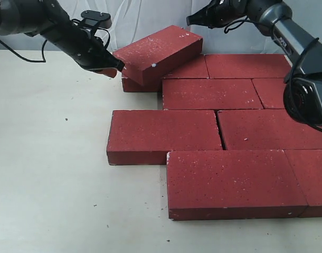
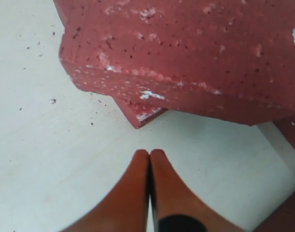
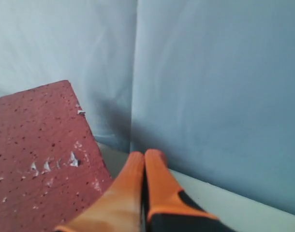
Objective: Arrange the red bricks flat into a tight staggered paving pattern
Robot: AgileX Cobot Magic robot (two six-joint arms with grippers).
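Observation:
Several dark-red bricks lie flat in staggered rows on the right of the table [image 1: 45,158], among them a front brick [image 1: 232,182] and a middle-left brick [image 1: 163,134]. One tilted brick [image 1: 158,52] leans across the back-left bricks, its right end raised. My left gripper [image 1: 112,68] is shut and empty, its orange tips just left of that brick's low corner; the left wrist view shows the gripper [image 2: 150,153] near the tilted brick [image 2: 186,53]. My right gripper [image 1: 192,20] hovers shut behind the brick's far end; the right wrist view shows the gripper [image 3: 145,155] beside the brick [image 3: 36,159].
A pale curtain [image 1: 150,18] hangs behind the table. The table's left half is bare cream surface with small specks. The right arm's black base [image 1: 309,95] stands over the right bricks.

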